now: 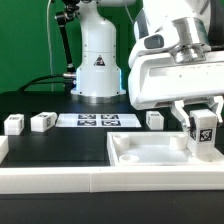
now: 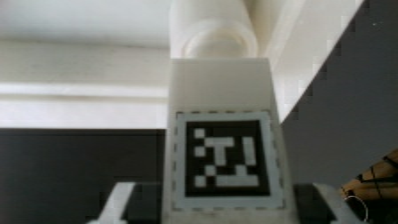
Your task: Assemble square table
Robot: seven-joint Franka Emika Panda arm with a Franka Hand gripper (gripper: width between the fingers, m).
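Table leg [image 1: 204,133], long axis vertical, in pincer [image 1: 203,122]

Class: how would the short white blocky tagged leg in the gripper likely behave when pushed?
The short white blocky plastic leg, clamped in the gripper, is probably stiff: its edges look straight under the grip. Flat faces suggest it would slide, not roll. Small beside the gripper, it is likely light.
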